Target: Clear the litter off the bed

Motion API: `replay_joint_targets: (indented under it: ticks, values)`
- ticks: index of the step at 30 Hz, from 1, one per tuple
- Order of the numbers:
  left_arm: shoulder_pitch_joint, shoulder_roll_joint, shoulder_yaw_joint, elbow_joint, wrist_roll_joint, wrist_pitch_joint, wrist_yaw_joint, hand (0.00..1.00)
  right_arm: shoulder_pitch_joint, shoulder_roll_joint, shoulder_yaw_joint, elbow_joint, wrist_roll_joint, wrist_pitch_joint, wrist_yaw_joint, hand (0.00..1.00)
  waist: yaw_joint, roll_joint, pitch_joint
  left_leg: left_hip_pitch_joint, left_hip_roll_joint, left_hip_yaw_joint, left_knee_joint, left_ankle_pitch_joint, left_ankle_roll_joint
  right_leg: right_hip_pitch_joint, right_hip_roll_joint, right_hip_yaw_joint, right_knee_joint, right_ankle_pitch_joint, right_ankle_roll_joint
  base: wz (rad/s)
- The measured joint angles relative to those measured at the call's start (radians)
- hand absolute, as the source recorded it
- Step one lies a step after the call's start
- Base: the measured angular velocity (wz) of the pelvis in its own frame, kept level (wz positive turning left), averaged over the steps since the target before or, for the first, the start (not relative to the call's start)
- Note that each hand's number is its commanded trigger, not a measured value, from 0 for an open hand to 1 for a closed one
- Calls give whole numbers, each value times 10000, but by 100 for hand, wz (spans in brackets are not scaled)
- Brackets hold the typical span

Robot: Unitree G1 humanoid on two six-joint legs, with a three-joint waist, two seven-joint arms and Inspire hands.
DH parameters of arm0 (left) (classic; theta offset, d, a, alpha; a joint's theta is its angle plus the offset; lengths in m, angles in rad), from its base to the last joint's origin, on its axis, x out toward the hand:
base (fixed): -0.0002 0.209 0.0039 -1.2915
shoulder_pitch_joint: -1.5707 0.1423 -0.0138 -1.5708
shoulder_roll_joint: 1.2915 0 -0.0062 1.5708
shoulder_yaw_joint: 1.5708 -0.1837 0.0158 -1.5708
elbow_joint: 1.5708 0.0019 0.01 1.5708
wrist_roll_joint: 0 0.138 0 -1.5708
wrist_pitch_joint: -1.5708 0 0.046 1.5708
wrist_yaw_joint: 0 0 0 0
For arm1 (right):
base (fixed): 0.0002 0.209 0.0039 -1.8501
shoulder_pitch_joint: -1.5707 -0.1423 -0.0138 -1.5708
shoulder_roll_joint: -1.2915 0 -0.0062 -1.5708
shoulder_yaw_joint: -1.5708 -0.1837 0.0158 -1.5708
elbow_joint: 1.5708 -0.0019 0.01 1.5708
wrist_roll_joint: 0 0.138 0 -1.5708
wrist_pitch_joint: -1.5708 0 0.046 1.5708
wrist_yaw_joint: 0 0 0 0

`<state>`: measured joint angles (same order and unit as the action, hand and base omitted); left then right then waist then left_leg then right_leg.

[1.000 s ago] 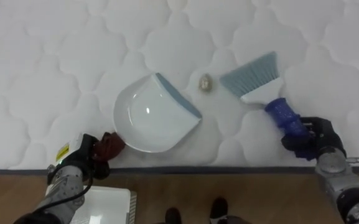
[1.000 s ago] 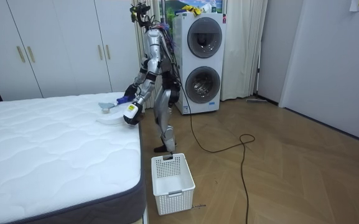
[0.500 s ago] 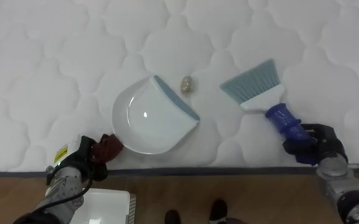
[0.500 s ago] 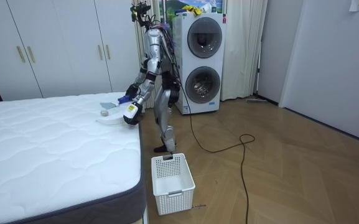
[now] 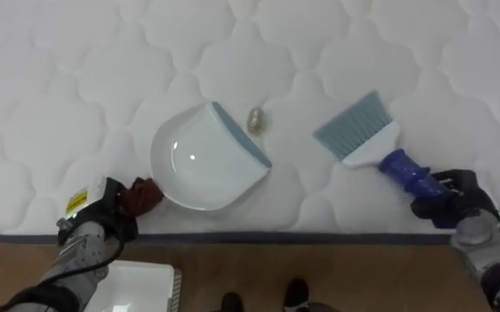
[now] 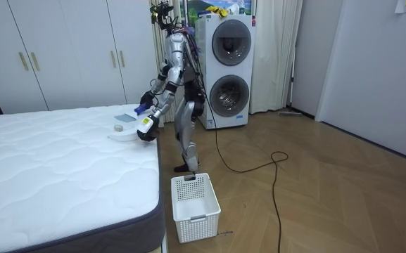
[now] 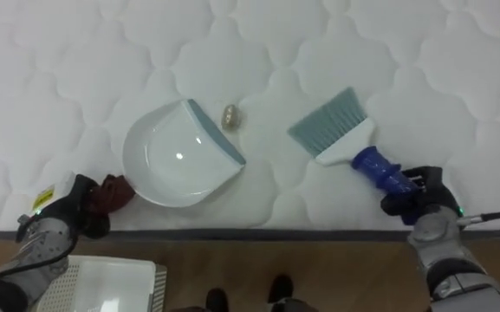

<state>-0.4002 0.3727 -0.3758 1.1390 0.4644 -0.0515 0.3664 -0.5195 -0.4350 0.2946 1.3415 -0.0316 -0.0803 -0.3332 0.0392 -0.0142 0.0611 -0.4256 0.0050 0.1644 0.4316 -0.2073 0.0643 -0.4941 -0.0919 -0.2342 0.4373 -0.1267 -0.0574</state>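
Scrap (image 5: 256, 120) lies on the bed (image 5: 76, 69), just beside the dustpan (image 5: 199, 158) lip; brush (image 5: 362, 132) bristles are well apart, to its right (sweep should run leftward). Left hand (image 5: 102, 212) fingers are clamped on the dustpan handle, right hand (image 5: 451, 198) fingers on the brush handle.

Left hand (image 5: 100, 217) and right hand (image 5: 450, 204) forward, fingers clenched.

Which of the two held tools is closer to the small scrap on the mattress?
The white dustpan in the left hand: its blue-grey lip lies just beside the scrap; the blue-handled brush in the right hand lies farther right.
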Motion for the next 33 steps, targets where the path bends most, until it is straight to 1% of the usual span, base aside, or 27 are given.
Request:
replay_joint_targets:
  ticks: [1, 2, 3, 4, 5, 7, 8, 9, 11, 14, 16, 17, 19, 21, 22, 23, 24, 26, 27, 29, 31, 33]
  values:
    - [-1, 52, 1, -29, 156, 5, 21, 100, -9, -81, 1, -18, -226, 30, 1, 100, 19, -5, 0, -8, 3, 6, -3, -2, 1, -13, 2, 1, 8, 4, -5, 0]
    - [-2, 185, -3, -78, 432, 8, 60, 100, -23, -250, 11, -87, -630, 61, 6, 100, 36, -56, -6, -18, 2, 26, -35, -3, 2, -60, -4, 20, 118, 8, -13, -5]
    - [-6, 401, -102, -170, 505, 16, 128, 100, -153, -407, 143, -84, -1094, 91, 10, 100, 30, -118, -3, -48, 0, 42, -30, -2, 0, -125, -16, 30, 169, 2, -31, -4]
    - [-8, 513, -166, -232, 505, 24, 151, 100, -231, -491, 228, -86, -1315, 99, 9, 100, 5, -136, -5, -64, 4, 42, -10, 0, -3, -140, -14, 23, 178, 9, -42, 0]
    - [-9, 712, -293, -358, 501, 33, 157, 100, -370, -648, 443, -96, -1664, 101, 8, 100, -24, -180, -4, -80, 10, 36, -15, 3, -8, -145, -17, -4, 175, 16, -53, 0]
    - [-9, 907, -410, -553, 504, 73, 158, 100, -527, -834, 731, -138, -2148, 181, 8, 100, -15, -290, -15, -76, 11, 34, -16, 7, -13, -140, -16, -4, 168, 17, -56, 0]
    - [-10, 958, -422, -575, 536, 91, 158, 100, -629, -896, 778, -143, -2554, 210, 3, 100, 5, -355, -14, -74, 19, 35, -11, 7, -12, -119, -9, -8, 139, 22, -57, 0]
    - [-14, 991, -425, -573, 564, 123, 158, 100, -713, -899, 780, -158, -2954, 306, -31, 100, -3, -433, -10, -74, 32, 35, 2, 7, -11, -93, -2, -31, 100, 35, -61, 0]
    - [-25, 990, -438, -568, 565, 180, 158, 100, -716, -899, 777, -192, -3352, 381, -132, 100, 3, -513, -6, -73, 57, -1, 18, 7, -11, -19, 23, -85, 2, 67, -50, 5]
    - [-59, 1008, -447, -552, 679, 181, 158, 100, -761, -909, 771, -192, -3937, 426, -275, 100, 76, -580, 16, -80, 77, -23, 23, 5, -7, 20, 37, -141, -56, 106, -39, 2]
    - [-182, 1022, -453, -499, 823, 189, 162, 100, -896, -941, 836, -185, -4159, 577, -276, 100, 141, -611, 34, -135, 86, -33, -20, -2, -2, -16, 41, -164, -63, 110, -43, 0]
    - [-251, 1027, -458, -547, 1004, 214, 188, 100, -947, -1042, 887, -259, -4528, 630, -285, 100, 207, -620, 39, -185, 100, -33, -18, -8, 0, -55, 58, -165, -69, 125, -54, 0]
    - [-270, 1062, -552, -599, 1166, 292, 260, 100, -1103, -1165, 1192, -444, -5033, 821, -305, 100, 221, -621, 39, -203, 114, -32, -16, -15, -7, -66, 69, -179, -77, 141, -68, 0]
    - [-278, 1102, -565, -603, 1215, 375, 413, 100, -1419, -1290, 1482, -621, -6093, 1027, -355, 100, 236, -687, 75, -197, 135, 19, -21, -23, -17, -96, 69, -192, -46, 157, -94, -5]
    - [-283, 1115, -565, -606, 1216, 378, 446, 100, -1495, -1338, 1565, -671, -6398, 1057, -377, 100, 247, -712, 90, -201, 143, 34, -21, -24, -20, -112, 70, -198, -47, 164, -107, -7]
    - [-311, 1115, -580, -619, 1215, 397, 483, 100, -1514, -1500, 1772, -891, -6914, 1114, -505, 100, 310, -774, 125, -199, 158, 54, -27, -28, -27, -120, 70, -235, -55, 178, -130, -6]
    - [-312, 1114, -617, -618, 1212, 440, 561, 100, -1521, -1590, 2063, -1083, -7277, 1261, -648, 100, 403, -852, 137, -188, 181, 98, -28, -30, -32, -119, 68, -308, -70, 195, -159, -9]
    - [-316, 1114, -617, -617, 1204, 483, 577, 100, -1596, -1595, 2387, -1140, -7703, 1422, -742, 100, 512, -990, 127, -182, 221, 142, -11, -33, -47, -103, 50, -490, -101, 234, -223, -7]
    - [-319, 1114, -619, -630, 1196, 513, 580, 100, -1658, -1594, 2527, -1163, -7929, 1504, -783, 100, 512, -1041, 139, -185, 226, 139, -14, -34, -47, -83, 47, -523, -124, 239, -232, 0]
    - [-318, 1114, -614, -671, 1208, 597, 586, 100, -1763, -1592, 2684, -1301, -8407, 1697, -795, 100, 543, -1133, 157, -187, 226, 163, -26, -34, -47, -85, 50, -520, -147, 252, -250, -3]
    - [-318, 1115, -610, -727, 1226, 677, 590, 100, -1893, -1589, 2819, -1383, -8959, 1797, -793, 100, 608, -1212, 148, -181, 237, 217, -38, -33, -47, -87, 67, -495, -196, 289, -255, -8]
    - [-321, 1122, -599, -943, 1432, 756, 596, 100, -1949, -1590, 2975, -1417, -9461, 1981, -783, 100, 737, -1319, 150, -184, 239, 237, -39, -32, -44, -92, 72, -479, -215, 301, -249, -2]
